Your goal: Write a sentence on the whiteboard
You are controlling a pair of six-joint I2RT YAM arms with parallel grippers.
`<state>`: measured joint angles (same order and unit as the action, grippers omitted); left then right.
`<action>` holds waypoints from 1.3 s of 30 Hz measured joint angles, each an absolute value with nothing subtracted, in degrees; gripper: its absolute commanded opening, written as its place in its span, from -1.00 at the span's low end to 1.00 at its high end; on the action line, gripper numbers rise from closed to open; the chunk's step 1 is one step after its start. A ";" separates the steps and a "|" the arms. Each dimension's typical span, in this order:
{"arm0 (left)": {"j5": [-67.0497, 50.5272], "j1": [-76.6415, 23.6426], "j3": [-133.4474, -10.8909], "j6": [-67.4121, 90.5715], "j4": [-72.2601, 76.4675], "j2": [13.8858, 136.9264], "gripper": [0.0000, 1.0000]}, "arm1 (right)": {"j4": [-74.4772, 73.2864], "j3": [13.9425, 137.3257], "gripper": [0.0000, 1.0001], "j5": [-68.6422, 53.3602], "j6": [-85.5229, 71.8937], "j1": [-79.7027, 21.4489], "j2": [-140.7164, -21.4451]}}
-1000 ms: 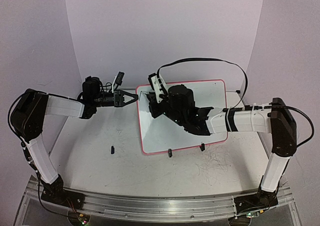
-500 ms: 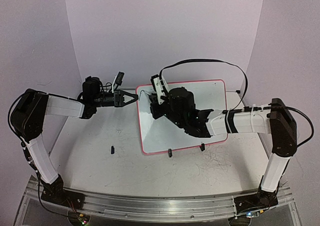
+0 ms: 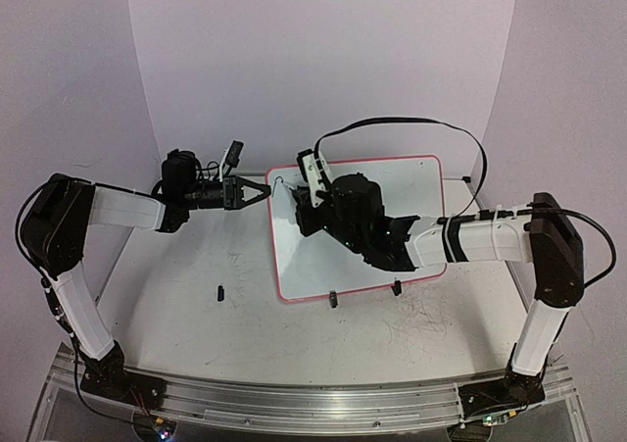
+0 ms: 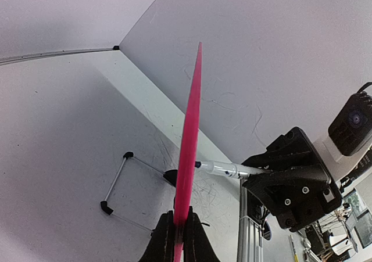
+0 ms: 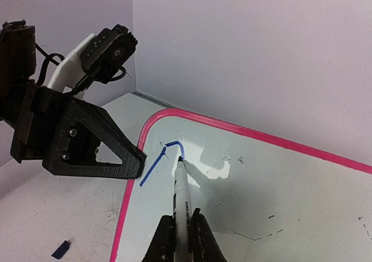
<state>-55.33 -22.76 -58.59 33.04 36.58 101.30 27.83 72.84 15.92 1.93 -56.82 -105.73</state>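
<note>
Sentence [image 5: 153, 168]: you have only one short blue hooked stroke down so far, with no legible word. It sits in the whiteboard's [image 5: 279, 180] upper left corner, just inside the red-pink rim. In the top view the whiteboard [image 3: 313, 266] lies at the centre of the frame on the worktop [image 3: 196, 324], turned slightly askew. Two small black clip feet [image 3: 333, 298] show on its lower edge.

Marker [image 5: 182, 198]: its tip touches the board at the right-hand end of the stroke. The barrel runs down to the bottom centre of the right wrist view. There your right hand [image 5: 181, 236] pinches it, with the fingers pressed against the barrel on either side.

Left hand [image 3: 257, 192]: it reaches in from the left of the top view to the board's upper left corner. The left wrist view shows the rim edge-on as a pink blade rising from the bottom centre. The left hand [image 4: 180, 236] is clamped on that rim, one finger on each face. In the same view the marker [image 4: 224, 169] meets the board from the right.

Worktop: a small dark cap [image 3: 220, 291] lies apart from the board toward the lower left. Faint grey scribbles [image 3: 421, 319] mark the surface below the board's lower right corner.
</note>
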 measured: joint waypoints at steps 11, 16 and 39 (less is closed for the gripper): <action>-55.33 -22.76 -58.59 33.04 36.58 101.30 -1.00 | 27.58 72.84 -1.00 14.65 1.23 -56.82 -105.75; -55.33 -22.76 -58.59 33.04 36.58 101.30 -1.00 | 27.40 72.84 -1.00 14.05 1.21 -56.84 -105.86; -55.32 -22.76 -58.59 33.04 36.58 101.30 -1.00 | 27.31 73.89 -1.00 13.60 1.21 -57.33 -106.94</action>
<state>-55.32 -22.76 -58.59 33.04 36.58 101.30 27.31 73.89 13.60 1.21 -57.33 -106.94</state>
